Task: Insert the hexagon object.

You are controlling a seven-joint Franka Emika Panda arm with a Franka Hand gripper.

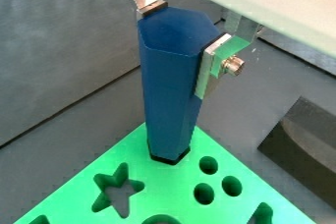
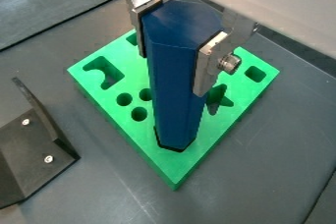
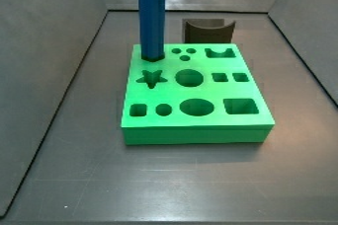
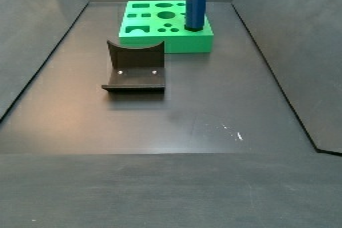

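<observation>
Insertion step under way. The gripper [image 2: 178, 33] clamps the hexagon object [image 2: 178, 76] upright, its foot entering a corner hole of the green board [image 2: 171, 164]. Next move, likely: press straight down, then release.

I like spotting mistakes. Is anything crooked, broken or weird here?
Nothing stands out. The long blue faceted bar stands upright in a corner hole of the green board with shaped holes, the gripper and its silver fingers clamped on its top. The dark fixture sits apart.
</observation>
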